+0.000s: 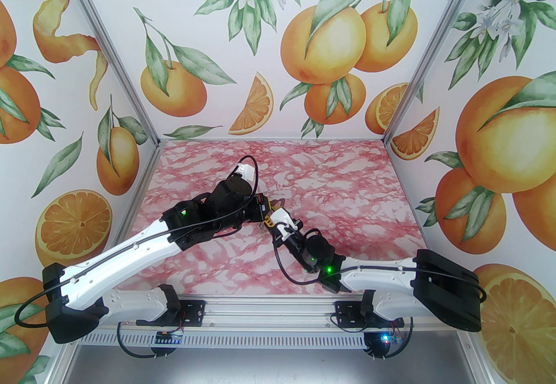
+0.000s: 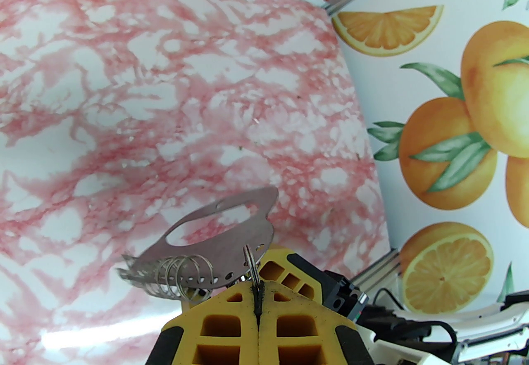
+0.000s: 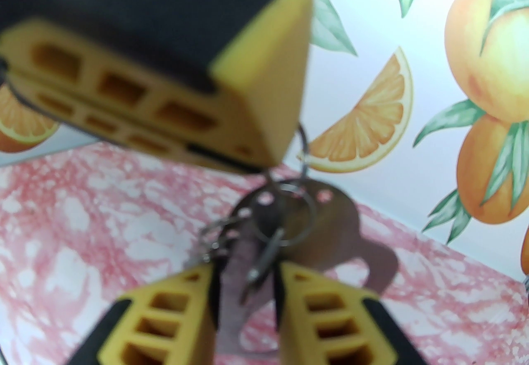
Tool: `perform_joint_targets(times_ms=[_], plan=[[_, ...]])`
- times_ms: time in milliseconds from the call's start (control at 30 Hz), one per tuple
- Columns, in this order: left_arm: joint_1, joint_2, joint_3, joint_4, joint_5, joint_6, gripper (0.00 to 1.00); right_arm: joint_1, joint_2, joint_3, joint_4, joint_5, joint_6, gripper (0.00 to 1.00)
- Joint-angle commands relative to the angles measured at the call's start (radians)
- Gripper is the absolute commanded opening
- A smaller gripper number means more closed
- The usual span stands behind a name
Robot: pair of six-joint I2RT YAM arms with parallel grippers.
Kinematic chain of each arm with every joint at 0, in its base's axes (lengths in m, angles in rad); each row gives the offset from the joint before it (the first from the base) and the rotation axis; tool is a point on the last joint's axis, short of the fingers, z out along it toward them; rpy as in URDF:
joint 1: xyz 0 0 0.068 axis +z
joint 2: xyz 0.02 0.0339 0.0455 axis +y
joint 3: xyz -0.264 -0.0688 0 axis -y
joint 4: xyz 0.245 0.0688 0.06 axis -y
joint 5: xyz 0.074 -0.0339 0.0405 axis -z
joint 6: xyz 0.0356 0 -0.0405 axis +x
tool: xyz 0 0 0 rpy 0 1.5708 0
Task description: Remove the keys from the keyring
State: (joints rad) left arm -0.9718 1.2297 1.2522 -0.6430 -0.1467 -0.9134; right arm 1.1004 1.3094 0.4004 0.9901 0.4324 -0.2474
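My left gripper (image 2: pixel 257 284) clamps the keyring's (image 2: pixel 231 248) small ring (image 2: pixel 250 262); my right gripper (image 3: pixel 248 274), parted around a dangling key (image 3: pixel 268 252), may grab the keyring too.

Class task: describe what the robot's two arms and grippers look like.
The left arm and right arm have white shells, black joints, looping black cables and green lights. The left gripper and right gripper have yellow fingers with rectangular cut-outs and black edging.

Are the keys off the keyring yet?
Not yet. Nothing looks removed: small rings still line the keyring. In hand: the left gripper is shut on the end ring, the keyring hanging from it, and the right gripper has open jaws around a dangling key. Left: getting every key off.
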Motion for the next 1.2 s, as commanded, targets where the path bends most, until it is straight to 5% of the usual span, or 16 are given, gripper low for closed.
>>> perform_joint_targets(times_ms=[0, 367, 667, 933, 1167], plan=[[-0.004, -0.024, 0.018, 0.037, -0.014, -0.002, 0.00, 0.004, -0.002, 0.015, 0.034, 0.046, -0.010, 0.25], [-0.004, -0.023, 0.020, 0.028, -0.032, 0.004, 0.00, 0.004, -0.029, 0.009, 0.037, 0.057, -0.018, 0.17], [-0.005, -0.013, 0.024, 0.034, -0.017, 0.002, 0.00, 0.004, -0.027, 0.029, 0.021, 0.037, -0.019, 0.21], [-0.005, -0.027, 0.015, 0.024, -0.045, 0.008, 0.00, 0.004, -0.025, 0.025, 0.045, 0.031, -0.008, 0.08], [0.032, -0.043, -0.006, 0.012, -0.084, 0.031, 0.00, 0.004, -0.131, 0.037, -0.141, 0.019, 0.070, 0.00]])
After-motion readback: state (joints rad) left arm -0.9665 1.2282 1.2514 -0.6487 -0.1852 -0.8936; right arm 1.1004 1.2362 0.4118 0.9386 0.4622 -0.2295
